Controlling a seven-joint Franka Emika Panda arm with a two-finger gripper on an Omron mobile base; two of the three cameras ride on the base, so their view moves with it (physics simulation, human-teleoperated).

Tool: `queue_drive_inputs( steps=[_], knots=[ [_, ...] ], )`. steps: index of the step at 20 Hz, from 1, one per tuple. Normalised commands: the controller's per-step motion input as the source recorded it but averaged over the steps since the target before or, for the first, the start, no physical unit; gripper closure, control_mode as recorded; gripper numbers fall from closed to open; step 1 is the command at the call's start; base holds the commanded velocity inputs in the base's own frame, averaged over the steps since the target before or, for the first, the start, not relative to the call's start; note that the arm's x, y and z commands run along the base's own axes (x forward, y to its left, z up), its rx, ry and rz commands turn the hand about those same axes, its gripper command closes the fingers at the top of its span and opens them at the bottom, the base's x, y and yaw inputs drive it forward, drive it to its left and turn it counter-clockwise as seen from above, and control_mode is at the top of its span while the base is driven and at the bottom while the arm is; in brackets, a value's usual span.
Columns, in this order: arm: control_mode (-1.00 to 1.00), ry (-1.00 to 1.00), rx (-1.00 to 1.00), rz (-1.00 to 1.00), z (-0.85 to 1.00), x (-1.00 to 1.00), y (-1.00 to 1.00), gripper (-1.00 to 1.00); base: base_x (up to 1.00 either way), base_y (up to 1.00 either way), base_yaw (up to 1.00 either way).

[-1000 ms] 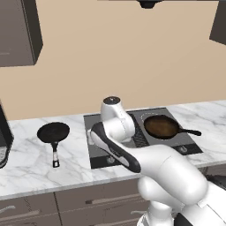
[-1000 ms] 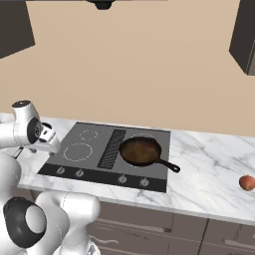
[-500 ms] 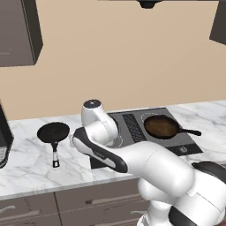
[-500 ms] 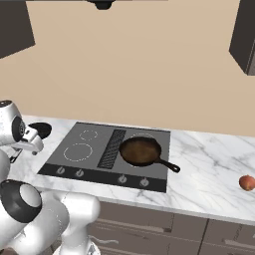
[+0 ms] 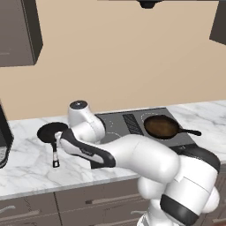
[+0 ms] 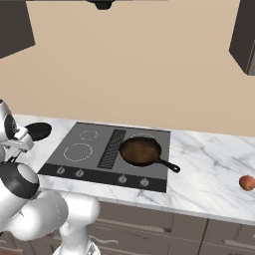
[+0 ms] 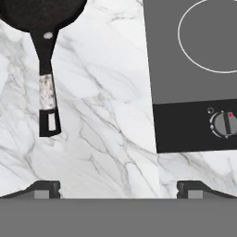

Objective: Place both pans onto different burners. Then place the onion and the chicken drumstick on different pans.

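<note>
Your gripper hangs over the white marble surface with its fingers spread wide and nothing between them; in the hand view you get just their dark tips at the bottom. The all-black round frying pan lies on that surface, well left of the flat dark grey cooktop. Its bowl is cut off by the top edge there, so you see mostly the long handle with the silvery band. In the left base view the arm covers part of that pan, and in the right base view only its far half shows past the arm. The dark frying pan with the brown interior sits on the cooktop's right side, hiding much of the white burner circle beneath it. One white burner ring is clipped by the hand view's edge. A small reddish round thing, too small to name, lies far right on the surface.
</note>
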Motion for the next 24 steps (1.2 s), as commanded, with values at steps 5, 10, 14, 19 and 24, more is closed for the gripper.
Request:
queue_drive_inputs(
  steps=[5,10,14,19,24],
  knots=[
    [-1.0,-0.03,0.0,0.0,-0.14,0.1,0.4,-1.0,0.0,0.0,0.0],
    [-1.0,-0.06,0.0,0.0,-0.27,0.18,0.33,-1.0,0.0,0.0,0.0],
    [-1.0,-0.01,0.0,0.0,-0.1,0.26,0.26,-1.0,0.0,0.0,0.0],
    [-1.0,0.0,0.0,0.0,-0.08,0.26,0.26,-1.0,0.0,0.0,0.0],
    [-1.0,0.0,0.0,0.0,-0.24,0.11,0.22,-1.0,0.0,0.0,0.0]
  ],
)
